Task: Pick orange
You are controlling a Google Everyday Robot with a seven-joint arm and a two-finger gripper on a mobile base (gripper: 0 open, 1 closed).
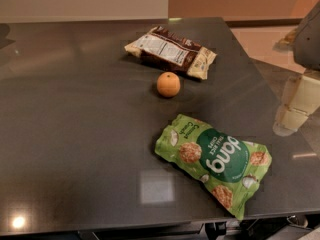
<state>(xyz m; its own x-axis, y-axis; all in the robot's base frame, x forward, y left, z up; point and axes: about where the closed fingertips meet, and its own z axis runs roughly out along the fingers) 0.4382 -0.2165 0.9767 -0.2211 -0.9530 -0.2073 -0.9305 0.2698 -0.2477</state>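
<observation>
Camera view: a dark, glossy grey table (75, 134) filled most of the scene, seen from above and from the front. The orange (168, 84) sat on the tabletop a little above the middle, small and round, with its dark stem dimple near the top. Just behind it, close but apparently not touching, lay a brown and cream snack bag (172, 51), flat and set at an angle. Nearer the camera and further right, apart from the fruit, lay a green chip bag (215, 161). The gripper (295, 106), pale and blocky beneath a dark arm section (309, 31), hung at the far right edge of the view, by the table's right side and well apart from the orange. It was spread wide open, and it was not pinching the orange, which lay free on the table. The step in hand appeared to be the reach. To do it well, the gripper would likely need to cross towards the left of the view, passing behind the green bag. It should then come down from above, centred on the fruit and spread wide enough for its roundness, closing along a line that kept clear of the brown bag. A round fruit could roll if nudged off-centre, so a slow, straight descent and a hold across its widest part seemed wise.
</observation>
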